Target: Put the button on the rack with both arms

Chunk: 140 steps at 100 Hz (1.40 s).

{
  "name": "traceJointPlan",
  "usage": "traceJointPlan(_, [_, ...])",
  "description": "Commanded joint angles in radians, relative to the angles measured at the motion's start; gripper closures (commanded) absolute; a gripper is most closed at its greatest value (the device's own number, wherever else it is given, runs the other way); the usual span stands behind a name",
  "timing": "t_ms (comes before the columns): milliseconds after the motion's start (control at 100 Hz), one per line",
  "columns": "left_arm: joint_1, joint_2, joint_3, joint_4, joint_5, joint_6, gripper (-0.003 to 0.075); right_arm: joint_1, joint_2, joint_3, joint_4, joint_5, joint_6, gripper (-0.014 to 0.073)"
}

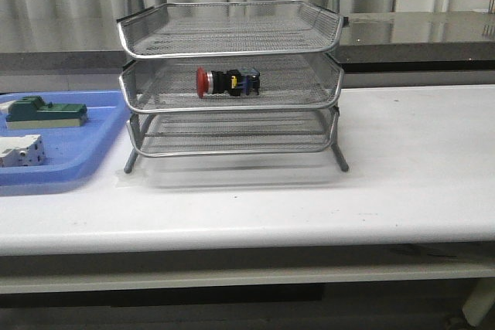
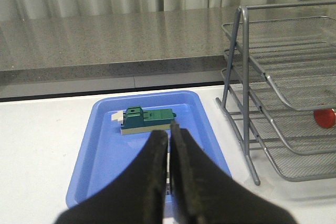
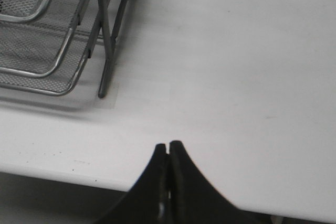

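Note:
The button [image 1: 227, 82], red cap to the left with black body and blue-yellow rear block, lies on its side in the middle tray of the silver wire-mesh rack [image 1: 232, 40]. Its red cap also shows in the left wrist view [image 2: 325, 118], inside the rack [image 2: 283, 98]. My left gripper [image 2: 169, 132] is shut and empty, above the blue tray, well left of the rack. My right gripper [image 3: 168, 147] is shut and empty, over the table's front edge, right of the rack's leg [image 3: 107, 61]. Neither arm shows in the front view.
A flat blue plastic tray [image 1: 93, 144] stands left of the rack and holds a green-and-beige block [image 1: 46, 112] and a white block [image 1: 19, 150]. The tray [image 2: 105, 156] and green block [image 2: 147, 120] also show in the left wrist view. A grey counter runs behind the table.

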Motion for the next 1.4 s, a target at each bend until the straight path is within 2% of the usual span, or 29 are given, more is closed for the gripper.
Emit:
traceJointPlan(0, [0.000,0.003,-0.028,-0.013,-0.081,-0.009,0.0716,-0.023,-0.088,0.016,-0.007,-0.108,0.005,0.0660])
traceJointPlan(360, [0.000,0.003,-0.028,-0.013,-0.081,-0.009,0.0716,-0.025,-0.344,0.197,-0.007,-0.272,0.005,0.0660])
traceJointPlan(840, [0.000,0.003,-0.028,-0.013,-0.081,-0.009,0.0716,-0.025,-0.698,0.383,-0.007,-0.287,0.005,0.0660])
traceJointPlan(1390, [0.000,0.003,-0.028,-0.013,-0.081,-0.009,0.0716,-0.025,-0.730,0.386,-0.007,-0.285,0.005,0.0660])
